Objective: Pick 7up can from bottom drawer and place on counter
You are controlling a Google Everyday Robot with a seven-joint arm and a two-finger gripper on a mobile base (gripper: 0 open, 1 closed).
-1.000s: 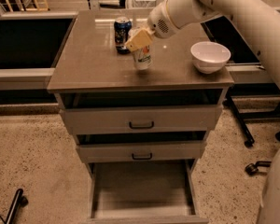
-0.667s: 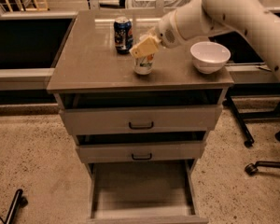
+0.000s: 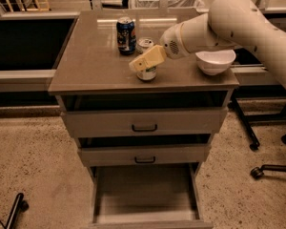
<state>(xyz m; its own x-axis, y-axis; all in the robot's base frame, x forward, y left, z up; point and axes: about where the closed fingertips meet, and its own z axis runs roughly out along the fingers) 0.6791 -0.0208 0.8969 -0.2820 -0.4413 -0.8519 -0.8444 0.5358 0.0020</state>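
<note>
The 7up can (image 3: 146, 74) stands upright on the counter (image 3: 93, 66), near its front middle, with its silver top showing. My gripper (image 3: 144, 61) is at the can, its pale yellowish end lying across the front of the can's body. My white arm reaches in from the upper right. The bottom drawer (image 3: 145, 194) is pulled open below, and its flat floor holds nothing.
A blue-labelled can (image 3: 126, 35) stands just behind and left of the 7up can. A white bowl (image 3: 215, 61) sits on the counter's right side under my arm. The two upper drawers are slightly open. Chair legs with castors (image 3: 271, 168) stand on the floor at the right.
My arm has swung to the right and lower, now lying over the bowl. The gripper end has stayed at the can, which now stands a little lower in view on the counter.
</note>
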